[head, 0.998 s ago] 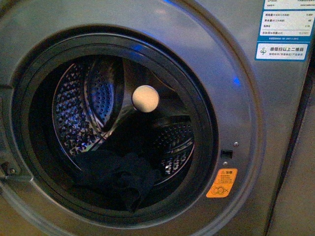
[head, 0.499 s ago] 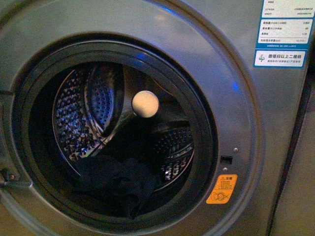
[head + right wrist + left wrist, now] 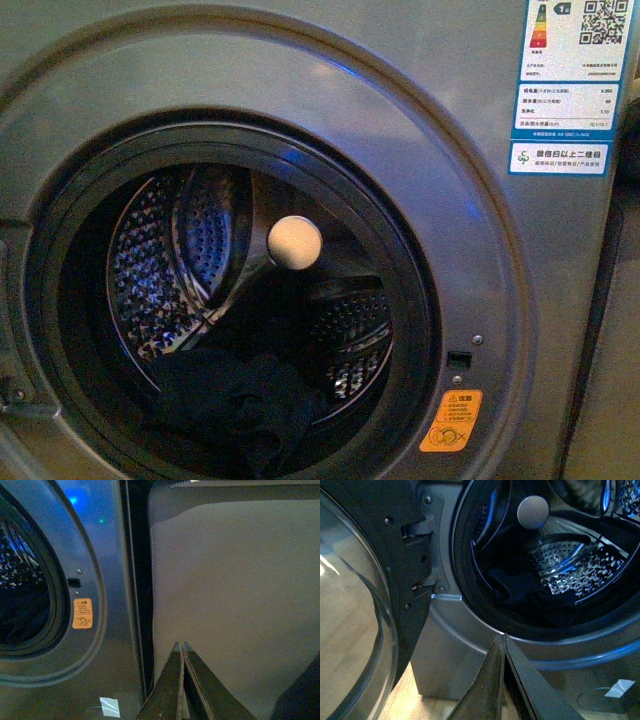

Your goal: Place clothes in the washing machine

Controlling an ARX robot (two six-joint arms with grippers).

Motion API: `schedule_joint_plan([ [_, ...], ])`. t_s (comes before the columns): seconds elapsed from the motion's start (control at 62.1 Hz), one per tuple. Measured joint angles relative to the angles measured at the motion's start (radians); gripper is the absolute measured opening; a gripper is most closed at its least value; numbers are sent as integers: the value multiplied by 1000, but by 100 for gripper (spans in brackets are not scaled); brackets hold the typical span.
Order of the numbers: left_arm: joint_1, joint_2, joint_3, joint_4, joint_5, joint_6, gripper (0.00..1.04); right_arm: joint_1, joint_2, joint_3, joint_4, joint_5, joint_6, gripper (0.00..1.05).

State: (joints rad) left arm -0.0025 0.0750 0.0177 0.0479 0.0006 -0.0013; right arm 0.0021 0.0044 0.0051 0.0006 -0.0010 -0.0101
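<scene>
1. Jaws, left arm: the left gripper (image 3: 503,642) shows in its wrist view with its jaws pressed together, tips meeting in a point, nothing between them. It sits outside the washing machine (image 3: 470,200), below the rim of the round opening.

2. Jaws, right arm: the right gripper (image 3: 180,647) likewise has its jaws together and empty. It points at a plain grey wall panel (image 3: 235,590) beside the machine, well apart from the opening.

3. Clothes (image 3: 235,405): one dark navy bundle, loosely folded, lying inside the drum (image 3: 165,270) at about 6 o'clock of the opening in the front view. One fold reaches toward the dark rubber seal (image 3: 415,300) at the lower rim; whether it rests on the seal cannot be told in this dim light.

4. Drum fittings: perforated steel wall, and a pale round knob (image 3: 295,243) near the centre of the opening.

5. Machine front: orange sticker (image 3: 450,421) at about 4 o'clock of the opening; blue-white labels (image 3: 565,85) at about 2 o'clock.

6. Door (image 3: 355,610): swung wide open on its hinge, glass visible in the left wrist view.

7. Step in hand, as judged: loading looks finished, since the clothes lie in the drum and neither arm carries anything.

8. Next move, as judged: check the lower fold is clear of the seal, pushing it deeper if not; closing the door would call for the left arm, which is nearer.
</scene>
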Motion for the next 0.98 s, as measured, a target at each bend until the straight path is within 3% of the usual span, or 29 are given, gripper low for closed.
schedule_joint_plan([
  [0.644,0,-69,0,-46,0,0,4,0,0,0,0,0,-1,3],
  [0.692,0,-69,0,-46,0,-1,4,0,0,0,0,0,0,12],
  [0.982,0,-69,0,-46,0,0,62,0,0,0,0,0,0,70],
])
